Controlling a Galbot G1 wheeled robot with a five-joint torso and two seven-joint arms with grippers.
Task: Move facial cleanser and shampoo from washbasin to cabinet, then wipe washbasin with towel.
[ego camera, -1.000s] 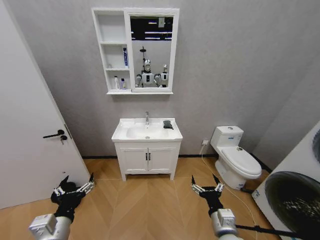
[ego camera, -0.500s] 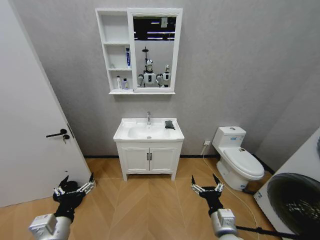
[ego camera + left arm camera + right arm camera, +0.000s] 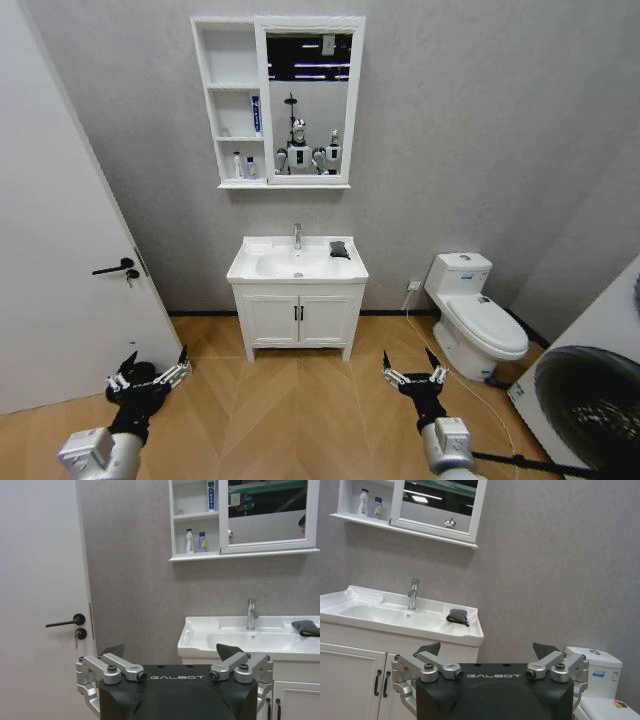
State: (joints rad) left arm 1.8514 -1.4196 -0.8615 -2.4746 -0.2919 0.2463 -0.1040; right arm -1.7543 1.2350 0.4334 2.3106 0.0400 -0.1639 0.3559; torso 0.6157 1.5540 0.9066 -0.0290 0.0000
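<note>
The white washbasin (image 3: pixel 243 270) (image 3: pixel 196 641) (image 3: pixel 339 601) with its chrome tap (image 3: pixel 297 235) stands against the far wall. A dark folded towel (image 3: pixel 339 249) (image 3: pixel 306 627) (image 3: pixel 456 616) lies on its right rim. Above hangs the cabinet (image 3: pixel 231 100) beside a mirror. A white bottle (image 3: pixel 235 165) (image 3: pixel 189 541) (image 3: pixel 364 502) and a purple bottle (image 3: pixel 247 167) (image 3: pixel 202 542) (image 3: pixel 378 507) stand on its lowest shelf; which one is the facial cleanser or shampoo I cannot tell. My left gripper (image 3: pixel 150 372) (image 3: pixel 171 650) and right gripper (image 3: pixel 413 368) (image 3: pixel 487 647) hang open and empty, held out level well above the floor, far from the basin.
A blue tube (image 3: pixel 255 113) sits on the cabinet's middle shelf. A white door (image 3: pixel 60 260) is at the left, a toilet (image 3: pixel 478 318) at the right, and a washing machine (image 3: pixel 590 390) at the near right. Wooden floor (image 3: pixel 300 410) lies between me and the two-door vanity (image 3: pixel 297 320).
The whole picture shifted slightly right between the earliest frame and now, so the camera moved. Both grippers keep the same pose and the towel and bottles stay put.
</note>
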